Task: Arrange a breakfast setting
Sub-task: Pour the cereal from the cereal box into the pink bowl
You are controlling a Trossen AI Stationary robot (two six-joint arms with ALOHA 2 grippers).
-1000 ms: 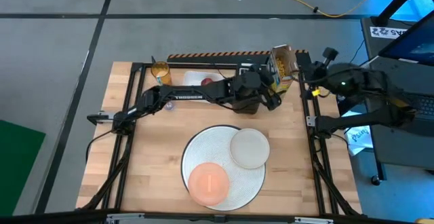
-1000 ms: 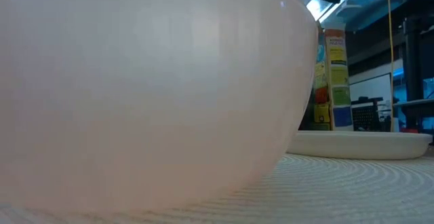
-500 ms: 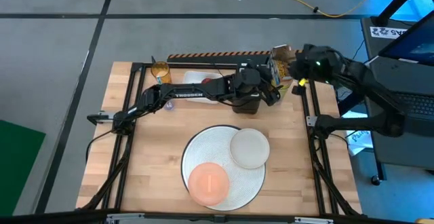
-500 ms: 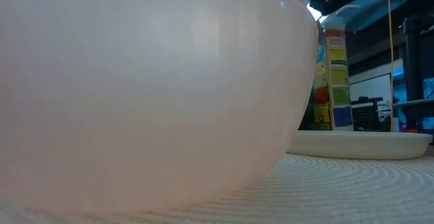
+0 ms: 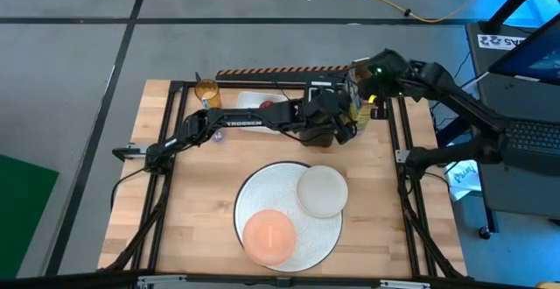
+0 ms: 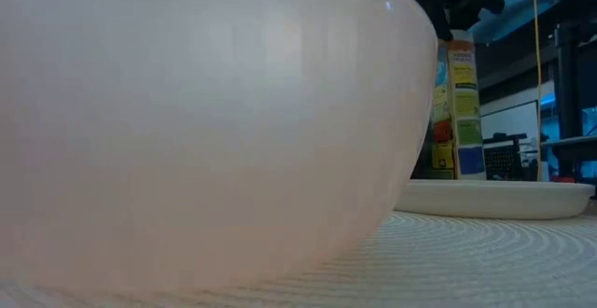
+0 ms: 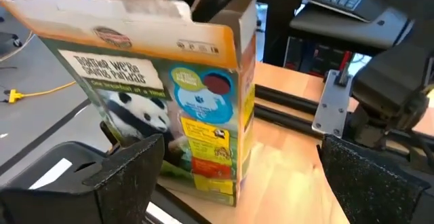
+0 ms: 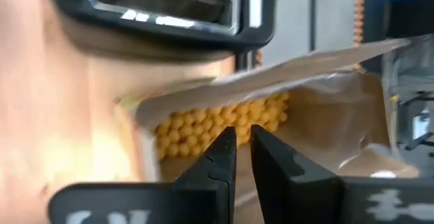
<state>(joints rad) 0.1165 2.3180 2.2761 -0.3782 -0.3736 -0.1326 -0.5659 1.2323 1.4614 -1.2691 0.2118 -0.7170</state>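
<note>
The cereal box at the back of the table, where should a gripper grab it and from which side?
Grip the cereal box across its narrow side panels, low on the body, coming level from the table side. It stands upright with its top flaps open and yellow cereal puffs inside, so a top grip would likely crush the flaps. The left gripper is open and already faces it.

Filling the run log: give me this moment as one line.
left gripper: open, facing cereal box | right gripper: nearly shut, over box's yellow cereal puffs | orange bowl, small plate: on placemat
</note>
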